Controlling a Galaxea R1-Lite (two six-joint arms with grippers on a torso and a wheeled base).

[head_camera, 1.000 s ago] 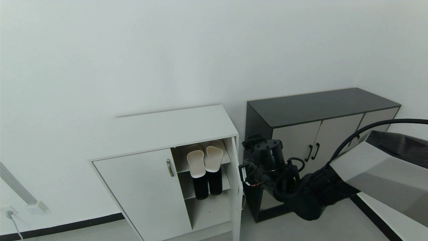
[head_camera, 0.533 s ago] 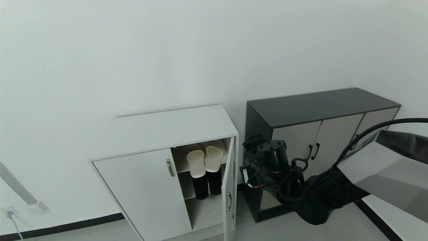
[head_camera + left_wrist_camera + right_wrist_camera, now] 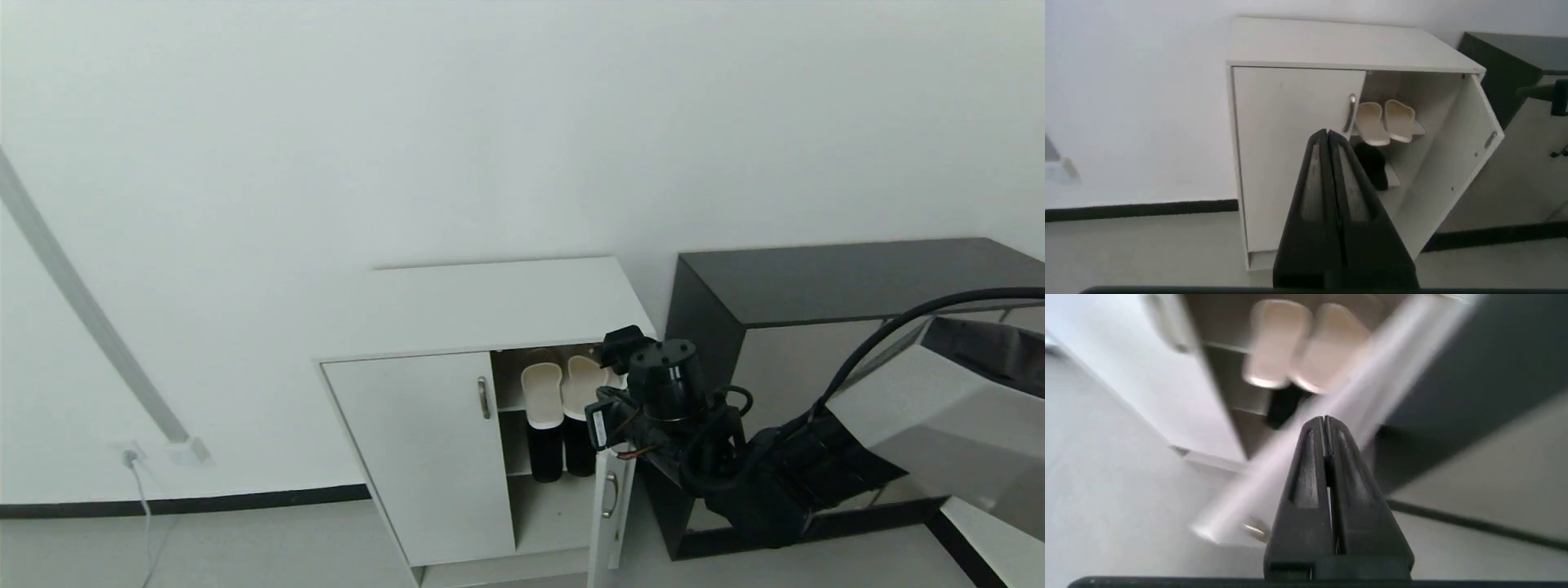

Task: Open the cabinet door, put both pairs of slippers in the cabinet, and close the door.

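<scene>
1. White laminate covers the low two-door cabinet point(image 3: 498, 306) that stands against the wall. Its left door point(image 3: 416, 457) is shut, and its right door point(image 3: 608, 506) stands partly open, seen almost edge-on in the head view.
2. Inside the cabinet's right half, a pair of cream foam slippers point(image 3: 543, 394) lies side by side on the sloping upper shelf.
3. A pair of black slippers point(image 3: 545, 451) sits on the shelf just below, directly under the cream pair and also side by side.
4. Count: two pairs of slippers, four slippers in all, and every one is inside the cabinet. There are two doors, each with one small metal handle, one on the left door point(image 3: 483, 398) and one on the right door point(image 3: 609, 494).
5. The right gripper point(image 3: 1325, 420) has its fingers pressed together with nothing between them. It is close in front of the open door's blurred edge, and whether it touches the door cannot be told.
6. The left gripper point(image 3: 1328, 133) likewise has its fingers closed flat against each other and holds nothing. It hangs well apart from the cabinet, out in front of the left door.
7. A dark grey cabinet with pale doors point(image 3: 816, 282) stands just beside the white cabinet, on the open-door side.
</scene>
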